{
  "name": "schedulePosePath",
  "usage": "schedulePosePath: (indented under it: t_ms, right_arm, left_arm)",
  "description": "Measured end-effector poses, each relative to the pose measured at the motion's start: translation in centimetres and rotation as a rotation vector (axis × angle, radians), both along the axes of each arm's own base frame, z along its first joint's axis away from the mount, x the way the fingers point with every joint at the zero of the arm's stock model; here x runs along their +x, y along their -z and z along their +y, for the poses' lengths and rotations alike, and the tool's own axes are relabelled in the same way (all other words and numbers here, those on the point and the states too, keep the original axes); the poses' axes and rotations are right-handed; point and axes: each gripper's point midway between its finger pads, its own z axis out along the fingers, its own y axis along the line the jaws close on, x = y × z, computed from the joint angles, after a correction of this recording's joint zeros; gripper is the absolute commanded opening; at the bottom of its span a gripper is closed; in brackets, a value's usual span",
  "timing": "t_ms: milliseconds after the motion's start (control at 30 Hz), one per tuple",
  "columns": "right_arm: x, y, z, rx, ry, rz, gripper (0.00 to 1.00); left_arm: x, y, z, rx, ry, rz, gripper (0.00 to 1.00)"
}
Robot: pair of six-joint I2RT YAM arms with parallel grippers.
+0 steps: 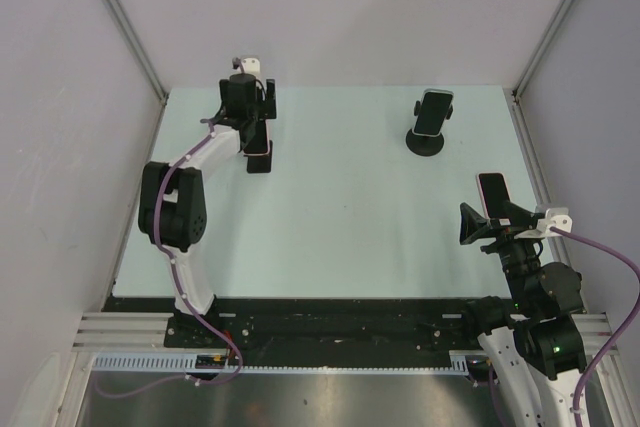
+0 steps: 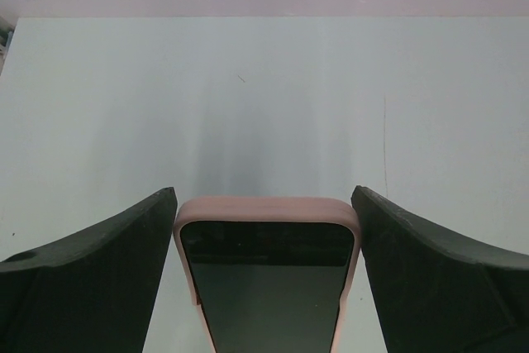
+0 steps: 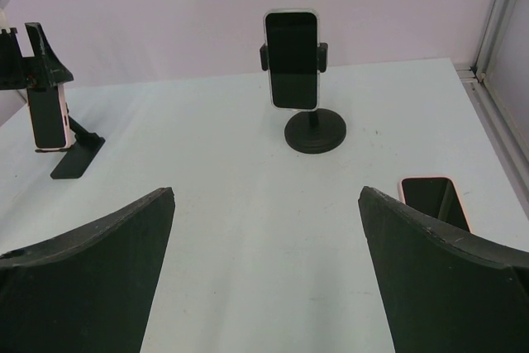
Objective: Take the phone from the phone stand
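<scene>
Phone (image 2: 266, 274): far-left of the table, pink case, leaning near upright on the wedge stand (image 3: 78, 157).
Long axis: up-down, across the fingers; screen faces the wrist camera.
Left gripper (image 2: 264, 197): your nearer arm; fingers at both long edges, closing on the phone.
Next move: my guess, lift straight along that axis.
Right gripper (image 3: 266, 196): released, well apart.

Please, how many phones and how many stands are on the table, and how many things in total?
Phones: 3 (far-left phone, far-right phone, loose phone)
Stands: 2 (folding stand, round-base stand)
Total: 5
</scene>
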Motion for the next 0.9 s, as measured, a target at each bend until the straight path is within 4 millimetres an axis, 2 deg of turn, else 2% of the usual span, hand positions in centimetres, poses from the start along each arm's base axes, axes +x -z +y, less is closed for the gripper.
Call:
schedulePosePath:
  t_ms: [233,333,367,467,500,900]
  right_arm:
    - [0.0,0.0,0.0,0.000,0.000,0.000,1.00]
    - [0.0,0.0,0.0,0.000,0.002,0.000,1.00]
    - [0.0,0.0,0.0,0.000,0.002,0.000,1.00]
    - [0.0,0.0,0.0,0.000,0.002,0.000,1.00]
    - [0.0,0.0,0.0,0.000,0.002,0.000,1.00]
    - [0.0,0.0,-0.1,0.000,0.004,0.001,1.00]
  left_arm:
    - [0.0,0.1,-0.4,-0.017,0.019,0.004,0.76]
    - [0.0,0.1,-0.5,-0.022,0.027,0.006,0.64]
    - [0.0,0.1,-0.6,-0.023,0.028,0.006,0.56]
    - [-0.1,0.0,-0.6,-0.025,0.031,0.008,0.42]
    - [-0.2,0.0,-0.6,-0.025,0.032,0.009,0.39]
    - [-1.8,-2.9,-0.6,-0.046,0.045,0.003,0.07]
